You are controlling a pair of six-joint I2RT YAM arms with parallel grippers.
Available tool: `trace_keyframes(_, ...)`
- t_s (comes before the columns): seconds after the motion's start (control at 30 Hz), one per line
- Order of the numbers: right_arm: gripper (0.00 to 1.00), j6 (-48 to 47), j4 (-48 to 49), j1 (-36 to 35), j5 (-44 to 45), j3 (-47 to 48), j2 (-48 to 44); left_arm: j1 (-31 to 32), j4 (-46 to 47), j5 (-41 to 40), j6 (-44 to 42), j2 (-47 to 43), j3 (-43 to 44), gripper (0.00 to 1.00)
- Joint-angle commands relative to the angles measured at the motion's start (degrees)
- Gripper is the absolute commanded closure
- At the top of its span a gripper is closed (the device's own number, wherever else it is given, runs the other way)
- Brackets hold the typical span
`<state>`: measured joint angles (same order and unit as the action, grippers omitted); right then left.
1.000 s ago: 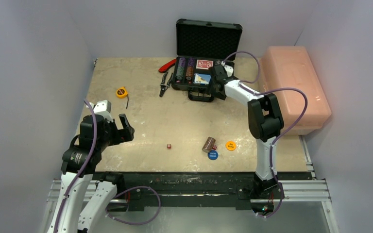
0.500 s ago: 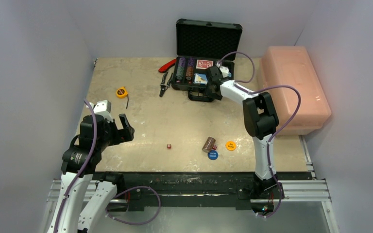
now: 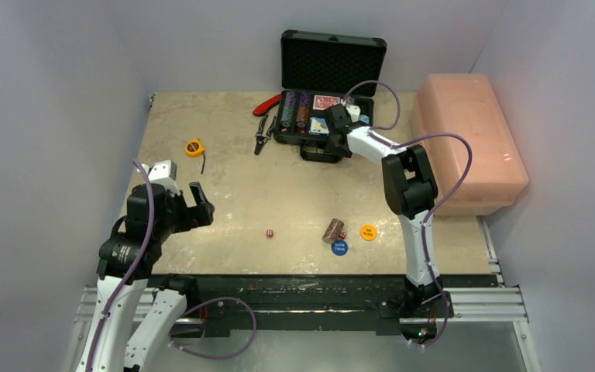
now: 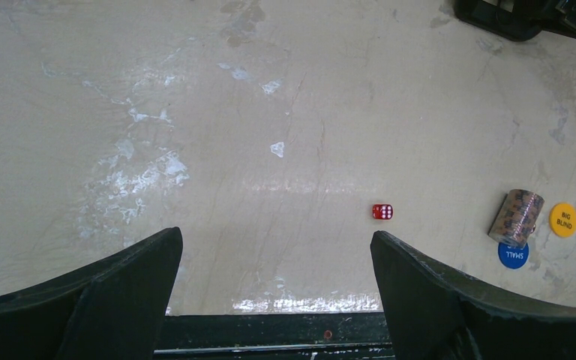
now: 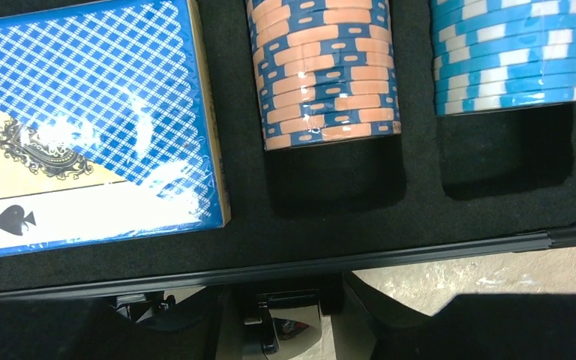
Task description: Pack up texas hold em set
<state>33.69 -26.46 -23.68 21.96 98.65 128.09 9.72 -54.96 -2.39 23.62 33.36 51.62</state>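
Note:
The black briefcase (image 3: 279, 132) stands open at the back of the table, its foam lid (image 3: 333, 62) upright. Inside lie a blue card deck (image 5: 82, 127), a red deck (image 3: 326, 101), an orange-and-blue chip stack (image 5: 322, 75) and a light-blue stack (image 5: 510, 52). My right gripper (image 3: 337, 118) (image 5: 311, 300) is at the case's front rim, jaws partly apart on either side of a chrome latch (image 5: 289, 326), gripping it. Near the front lie a chip roll (image 3: 332, 229) (image 4: 516, 217), red dice (image 3: 269, 233) (image 4: 382, 211), a blue disc (image 4: 513, 255) and an orange disc (image 4: 563, 220). My left gripper (image 3: 186, 203) (image 4: 274, 300) hangs wide open, empty.
A pink plastic box (image 3: 469, 139) fills the right side beside the case. Dark-handled pliers (image 3: 263, 112) and a red tool lie left of the case. A yellow tape measure (image 3: 194, 146) sits at mid-left. The table's black front rail (image 4: 270, 334) runs under my left fingers.
My right gripper has slid a little left along the case's front edge and its jaws have narrowed. The left arm has not moved.

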Motion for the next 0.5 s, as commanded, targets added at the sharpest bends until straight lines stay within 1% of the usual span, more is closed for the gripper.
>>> trace_keyframes(0.0, 0.87, -1.42, -3.51, 0.56, 1.87, -1.27, -0.73, -0.49, 1.61, -0.32, 0.82, -0.51, -0.29, 0.03)
trace_keyframes(0.07, 0.92, -1.73, -3.28, 0.04, 1.98, -3.43, -2.1, -0.49, 1.66, -0.25, 0.88, -0.49, -0.28, 0.03)
trace_keyframes(0.27, 1.0, -2.07, -2.63, -2.49, 2.07, -10.29, -6.9, -0.49, 1.69, -0.16, 0.81, -0.54, -0.26, 0.03)
trace_keyframes(0.47, 1.0, -0.46, -1.17, -5.33, 1.74, -19.16, -12.89, -0.49, 1.69, -0.14, 0.82, -0.41, -0.27, 0.03)
